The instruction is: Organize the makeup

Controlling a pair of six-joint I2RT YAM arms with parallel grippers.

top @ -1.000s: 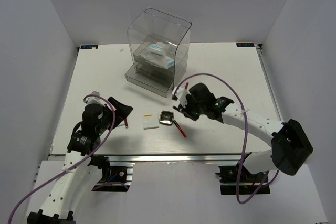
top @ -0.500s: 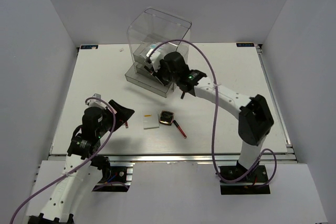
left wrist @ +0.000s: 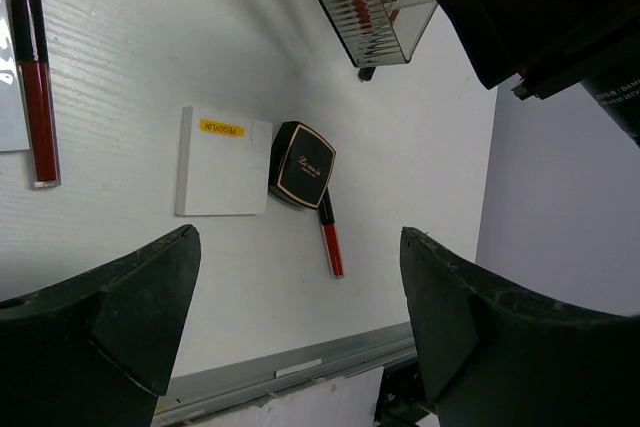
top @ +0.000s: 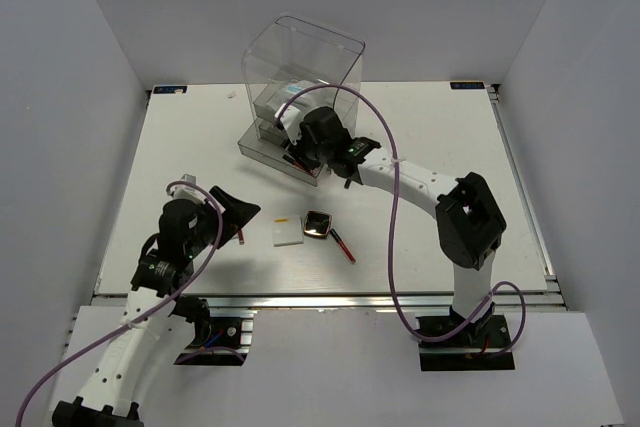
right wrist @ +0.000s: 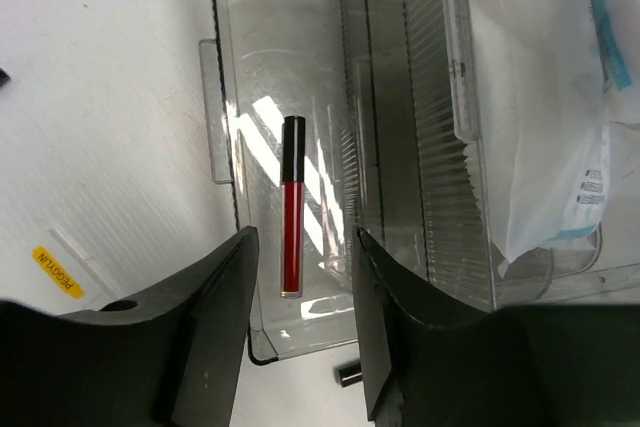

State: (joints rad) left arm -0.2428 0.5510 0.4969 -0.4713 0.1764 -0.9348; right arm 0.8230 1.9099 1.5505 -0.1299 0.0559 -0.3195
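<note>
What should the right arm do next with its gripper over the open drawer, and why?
Probably lift the right gripper up and away from the drawer. Its jaws stand apart and the red stick lies flat on the drawer floor, touching neither finger, while the compact and white pad wait on the table.

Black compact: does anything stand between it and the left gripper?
Nothing visible does. The black compact lies uncovered in front of the open left gripper, with a white pad and a red stick beside it.
</note>
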